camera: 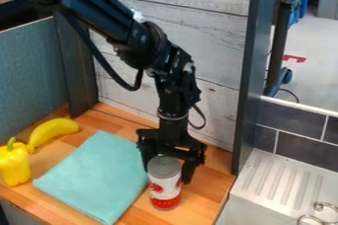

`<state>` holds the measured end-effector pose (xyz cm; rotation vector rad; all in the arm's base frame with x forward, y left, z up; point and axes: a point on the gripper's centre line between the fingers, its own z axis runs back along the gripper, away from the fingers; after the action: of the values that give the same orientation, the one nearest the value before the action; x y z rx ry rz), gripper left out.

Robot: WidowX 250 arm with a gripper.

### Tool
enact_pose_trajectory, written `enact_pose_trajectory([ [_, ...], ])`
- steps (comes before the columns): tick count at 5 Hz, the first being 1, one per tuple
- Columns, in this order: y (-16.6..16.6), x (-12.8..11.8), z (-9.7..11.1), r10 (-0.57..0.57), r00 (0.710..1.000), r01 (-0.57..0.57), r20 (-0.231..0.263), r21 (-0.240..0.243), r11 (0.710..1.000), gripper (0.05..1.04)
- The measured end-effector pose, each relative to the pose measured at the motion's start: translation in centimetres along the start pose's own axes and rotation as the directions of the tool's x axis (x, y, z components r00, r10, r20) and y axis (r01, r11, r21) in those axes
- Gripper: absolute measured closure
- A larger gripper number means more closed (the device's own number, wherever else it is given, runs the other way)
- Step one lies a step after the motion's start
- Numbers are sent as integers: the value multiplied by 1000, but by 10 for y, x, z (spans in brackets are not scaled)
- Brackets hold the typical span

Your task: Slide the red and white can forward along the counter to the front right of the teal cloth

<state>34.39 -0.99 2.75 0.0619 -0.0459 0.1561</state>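
Red/wht can [164,188] upright btwn spread tips of end effector [167,173]; contact w/ tips unclear.

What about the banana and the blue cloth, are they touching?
Apart. The camera view shows a strip of wooden counter between the banana and the cloth.

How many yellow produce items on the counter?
2. Green-stemmed yellow bell pepper at the view's left edge; curved yellow banana just behind it, left of the flat teal cloth.
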Motion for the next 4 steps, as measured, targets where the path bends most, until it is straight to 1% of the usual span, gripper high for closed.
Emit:
enact_pose_trajectory([
  [1,1,-9,0,1,1000,-1,-14,-5,1000,81],
  [3,6,-35,0,14,999,-14,-52,1,1000,81],
  [4,8,-51,12,56,997,-57,-58,-10,998,81],
])
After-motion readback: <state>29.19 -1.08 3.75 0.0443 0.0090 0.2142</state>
